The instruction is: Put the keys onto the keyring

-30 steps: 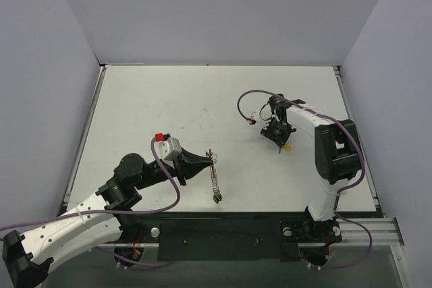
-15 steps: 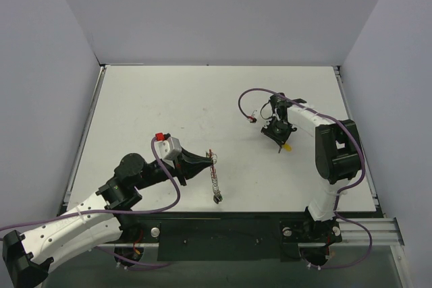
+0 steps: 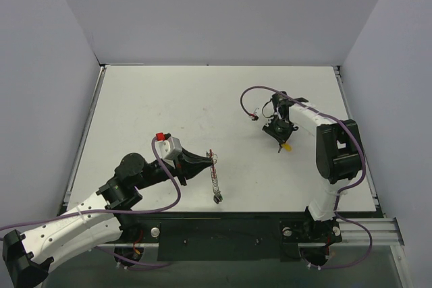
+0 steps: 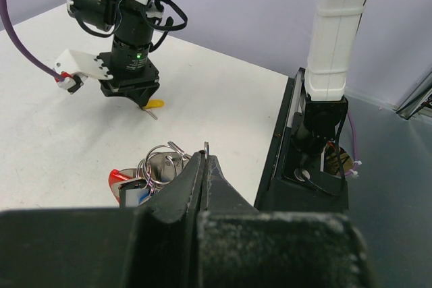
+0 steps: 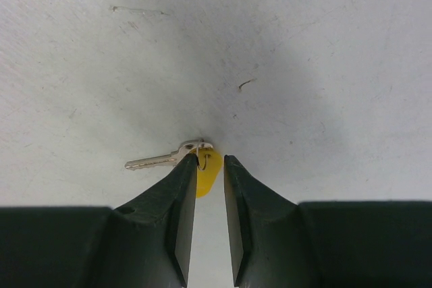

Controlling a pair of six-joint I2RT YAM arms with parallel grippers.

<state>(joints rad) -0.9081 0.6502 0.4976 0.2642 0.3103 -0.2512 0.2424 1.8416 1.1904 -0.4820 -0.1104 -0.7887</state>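
Only the right wrist view shows the right gripper straddling the yellow-headed metal key, pinch unclear; the left gripper clamps the thin silvery keyring.

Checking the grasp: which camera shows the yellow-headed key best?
Right wrist: the yellow-headed metal key lies close, between the fingertips of the right claw. Top external and left wrist show a yellow speck.

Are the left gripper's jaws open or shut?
Shut. In the left wrist view the left gripper has its jaws pressed together, no gap, the keyring pinched at their tips.
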